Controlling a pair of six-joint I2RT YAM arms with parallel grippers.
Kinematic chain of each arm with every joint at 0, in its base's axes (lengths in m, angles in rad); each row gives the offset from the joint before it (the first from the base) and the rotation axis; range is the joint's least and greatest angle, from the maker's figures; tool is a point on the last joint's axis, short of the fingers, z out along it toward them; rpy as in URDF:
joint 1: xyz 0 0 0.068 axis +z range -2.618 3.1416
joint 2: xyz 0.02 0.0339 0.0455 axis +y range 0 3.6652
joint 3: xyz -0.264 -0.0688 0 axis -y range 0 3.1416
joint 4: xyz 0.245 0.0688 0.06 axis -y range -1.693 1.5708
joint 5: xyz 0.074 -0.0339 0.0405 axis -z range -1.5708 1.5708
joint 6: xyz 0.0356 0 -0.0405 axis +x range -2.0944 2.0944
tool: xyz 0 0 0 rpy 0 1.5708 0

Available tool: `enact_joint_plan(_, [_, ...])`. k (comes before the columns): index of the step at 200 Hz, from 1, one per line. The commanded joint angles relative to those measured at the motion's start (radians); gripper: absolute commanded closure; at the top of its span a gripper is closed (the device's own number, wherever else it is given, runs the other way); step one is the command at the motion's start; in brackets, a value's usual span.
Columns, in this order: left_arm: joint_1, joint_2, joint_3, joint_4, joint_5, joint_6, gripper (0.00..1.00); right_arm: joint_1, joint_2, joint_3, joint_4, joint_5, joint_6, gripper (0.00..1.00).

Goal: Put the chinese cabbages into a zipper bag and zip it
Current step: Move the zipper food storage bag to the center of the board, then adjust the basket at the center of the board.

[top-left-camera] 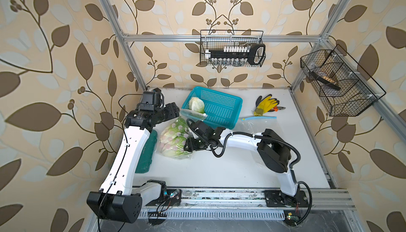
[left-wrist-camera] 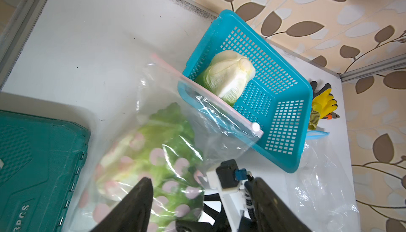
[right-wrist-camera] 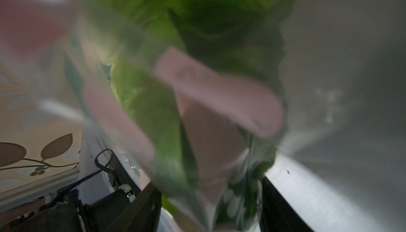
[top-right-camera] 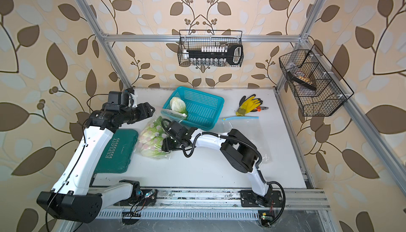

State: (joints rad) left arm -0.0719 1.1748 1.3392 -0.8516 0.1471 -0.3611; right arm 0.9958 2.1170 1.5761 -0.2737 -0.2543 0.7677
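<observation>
A clear zipper bag (top-left-camera: 175, 138) with pink dots lies on the white table (top-left-camera: 219, 165), holding several chinese cabbages (left-wrist-camera: 158, 154). Its pink zipper strip (left-wrist-camera: 219, 101) rests on the rim of the blue basket (top-left-camera: 219, 110), and the white slider (left-wrist-camera: 256, 127) sits at one end. I cannot tell whether the strip is sealed. Another chinese cabbage (top-left-camera: 197, 104) lies inside the basket. My left gripper (left-wrist-camera: 202, 189) hovers open above the bag, touching nothing. My right gripper (right-wrist-camera: 211, 202) is at the bag's bottom end, whose bulk fills the gap between its fingers.
A green tool case (top-right-camera: 116, 151) lies under my left arm beside the bag. A second clear bag with a blue zipper (top-left-camera: 259, 118) lies flat near yellow gloves (top-left-camera: 265, 104) at the back right. Wire baskets (top-left-camera: 232, 48) hang on the walls.
</observation>
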Motion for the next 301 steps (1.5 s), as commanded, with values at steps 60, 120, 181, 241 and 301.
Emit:
enact_joint_plan(60, [-0.085,-0.001,0.013,0.017,-0.020,0.029,0.27,-0.149,-0.354,-0.042,-0.448,0.322,-0.467,0.26])
enact_joint_plan(120, [-0.266,0.017,-0.033,0.091,-0.044,-0.041,0.27,-0.304,-0.295,-0.056,-0.347,-0.108,-0.357,0.36])
enact_joint_plan(181, [-0.269,-0.030,-0.045,0.091,-0.063,-0.012,0.27,-0.519,-0.258,-0.081,-0.398,0.113,-0.330,0.35])
enact_joint_plan(241, [-0.270,-0.015,-0.070,0.132,-0.024,-0.019,0.27,-0.677,-0.464,-0.153,-0.470,0.348,-0.412,0.27])
enact_joint_plan(301, [-0.358,0.021,-0.085,0.161,0.006,-0.028,0.27,-0.712,-0.218,0.007,-0.571,0.439,-0.547,0.11])
